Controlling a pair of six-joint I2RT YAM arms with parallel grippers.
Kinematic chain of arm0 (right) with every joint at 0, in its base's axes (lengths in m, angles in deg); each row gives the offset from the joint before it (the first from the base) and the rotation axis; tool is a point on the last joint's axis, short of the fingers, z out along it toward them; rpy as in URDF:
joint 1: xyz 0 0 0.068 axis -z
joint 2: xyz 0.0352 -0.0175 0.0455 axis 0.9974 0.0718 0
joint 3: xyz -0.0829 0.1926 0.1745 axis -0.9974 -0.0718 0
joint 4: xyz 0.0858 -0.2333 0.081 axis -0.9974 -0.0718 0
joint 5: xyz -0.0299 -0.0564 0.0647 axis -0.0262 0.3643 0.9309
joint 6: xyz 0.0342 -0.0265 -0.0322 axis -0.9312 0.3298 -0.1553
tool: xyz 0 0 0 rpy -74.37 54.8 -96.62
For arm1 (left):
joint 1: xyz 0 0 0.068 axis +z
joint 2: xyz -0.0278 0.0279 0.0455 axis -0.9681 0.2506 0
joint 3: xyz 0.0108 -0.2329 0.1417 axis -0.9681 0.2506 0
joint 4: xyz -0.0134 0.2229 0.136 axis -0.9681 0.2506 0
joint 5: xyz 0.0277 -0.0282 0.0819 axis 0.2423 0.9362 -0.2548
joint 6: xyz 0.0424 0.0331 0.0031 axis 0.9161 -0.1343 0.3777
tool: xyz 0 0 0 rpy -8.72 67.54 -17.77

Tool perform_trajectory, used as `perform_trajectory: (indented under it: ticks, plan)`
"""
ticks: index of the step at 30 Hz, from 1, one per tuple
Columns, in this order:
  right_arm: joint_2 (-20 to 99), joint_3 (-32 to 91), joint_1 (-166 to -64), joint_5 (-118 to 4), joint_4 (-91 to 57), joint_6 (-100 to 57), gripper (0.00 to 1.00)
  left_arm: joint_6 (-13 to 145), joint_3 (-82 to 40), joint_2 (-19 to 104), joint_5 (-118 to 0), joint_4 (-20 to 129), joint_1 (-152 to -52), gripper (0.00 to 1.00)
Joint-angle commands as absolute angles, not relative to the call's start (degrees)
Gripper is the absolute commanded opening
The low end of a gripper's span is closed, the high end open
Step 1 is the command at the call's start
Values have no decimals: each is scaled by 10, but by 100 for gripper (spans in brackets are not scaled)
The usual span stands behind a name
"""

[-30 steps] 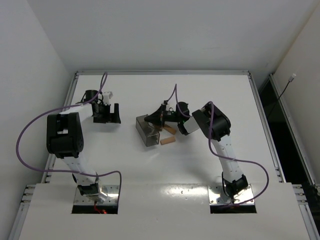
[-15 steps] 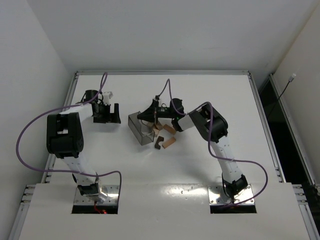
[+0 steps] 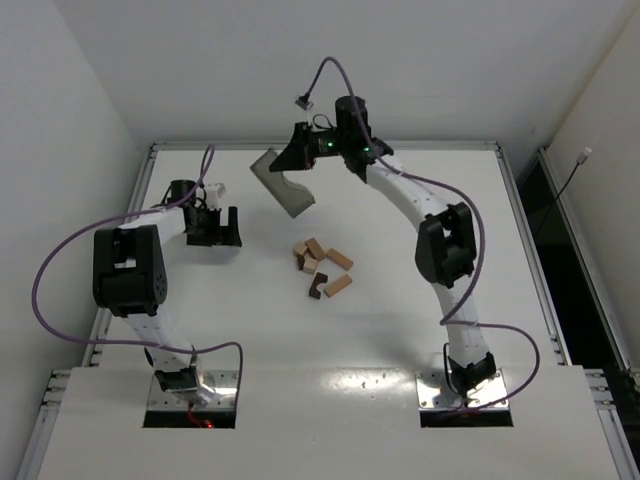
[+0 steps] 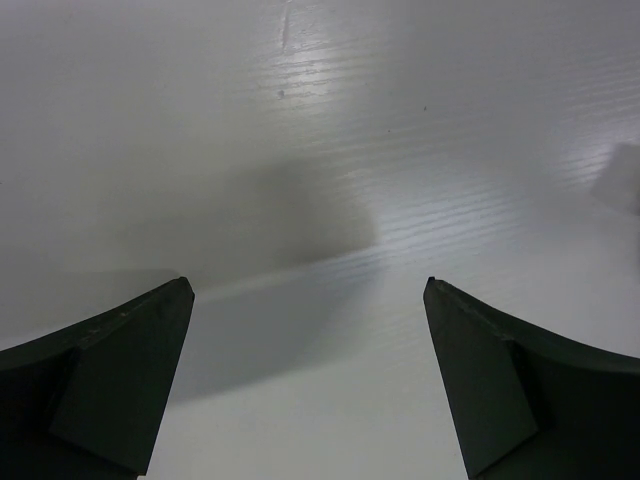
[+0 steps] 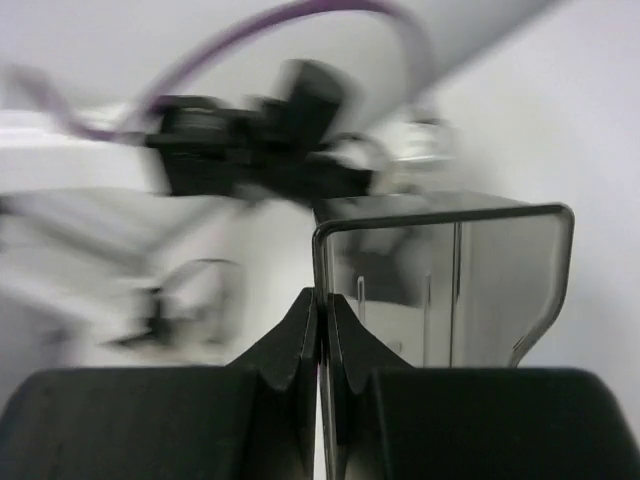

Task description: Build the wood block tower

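we see the left gripper (image 3: pixel 213 228) spread wide and empty over the matte white table (image 3: pixel 280 320). mid-table the wood blocks (image 3: pixel 322 268) lie heaped, tan cuboids and a dark notched piece, details too small. only its wrist view shows the right gripper (image 5: pixel 322 305) pinched tight on the wall of the smoky translucent tray (image 5: pixel 500 290), background blurred.

walls (image 3: pixel 300 60): plain white | table (image 3: pixel 400 340): white, metal-edged | right: dark gap (image 3: pixel 570 260)

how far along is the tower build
Done: the wood blocks lie loose on the table, out of the grey tray. In hand: the right tool is shut on that tray's wall, holding it aloft. Left: nothing is stacked; the left tool is open, empty.
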State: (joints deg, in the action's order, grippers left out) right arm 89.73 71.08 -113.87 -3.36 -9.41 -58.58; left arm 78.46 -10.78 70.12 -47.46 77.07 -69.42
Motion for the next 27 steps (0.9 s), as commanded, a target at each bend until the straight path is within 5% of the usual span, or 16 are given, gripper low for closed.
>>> perform_trajectory:
  ticks: [1,6,11,27]
  plan:
    - [862,784,-1129,-237,-542,-83,0,789,-131,705,-469,759,-687,100]
    - [746,559,-1146,-454,-424,103,0,789,-157,725,-464,759,-687,100]
    - [740,493,-1151,-484,-412,186,0,783,-163,737,-464,764,-687,100]
    - [847,560,-1163,-453,-417,206,0,783,-174,748,-458,764,-687,100]
